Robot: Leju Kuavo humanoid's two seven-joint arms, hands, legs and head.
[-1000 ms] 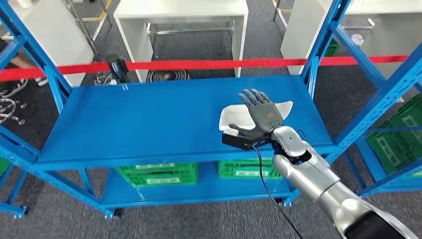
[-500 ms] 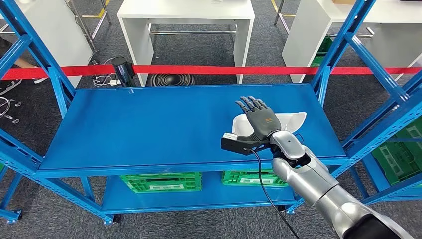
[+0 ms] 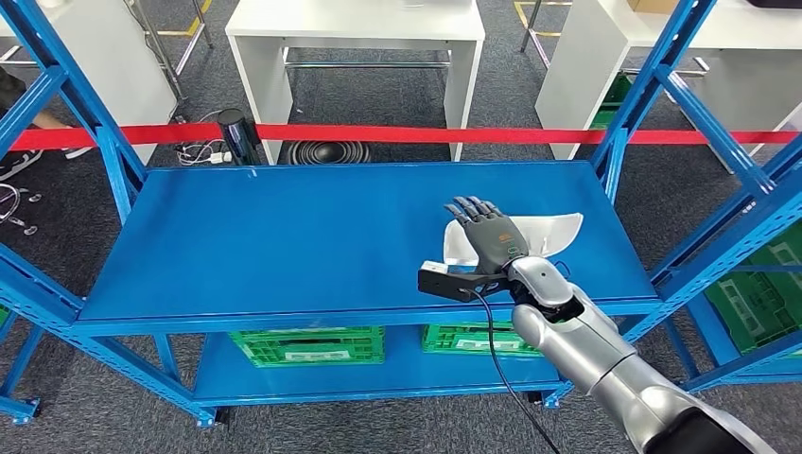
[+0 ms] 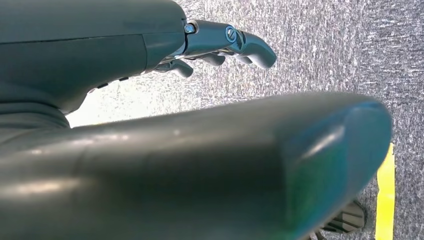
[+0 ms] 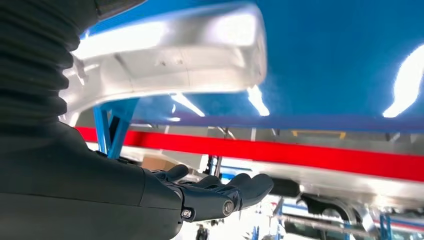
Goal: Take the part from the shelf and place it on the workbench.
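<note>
Shelving in bright blue steel dominates the head view, its broad top deck standing in front of a taut red barrier tape and white benches on grey carpet. Green plastic crates sit on the lower deck. Near the front right part of the top deck lies the part, a pale, glossy white moulded piece, shallow and tray-like, with a raised rim and a tapering end pointing toward the right upright. In the right wrist view its surface shows as smooth silvery white, catching bright glare, with rounded corners and a stepped edge. The silver right arm reaches in from below, and the right hand hovers over the near end of the part, palm down, fingers extended and apart, closed on nothing; whether it touches the part cannot be told. A black cable hangs from the wrist. The left hand appears in its own wrist view above grey carpet and a yellow floor line, fingers loosely apart and holding nothing.
</note>
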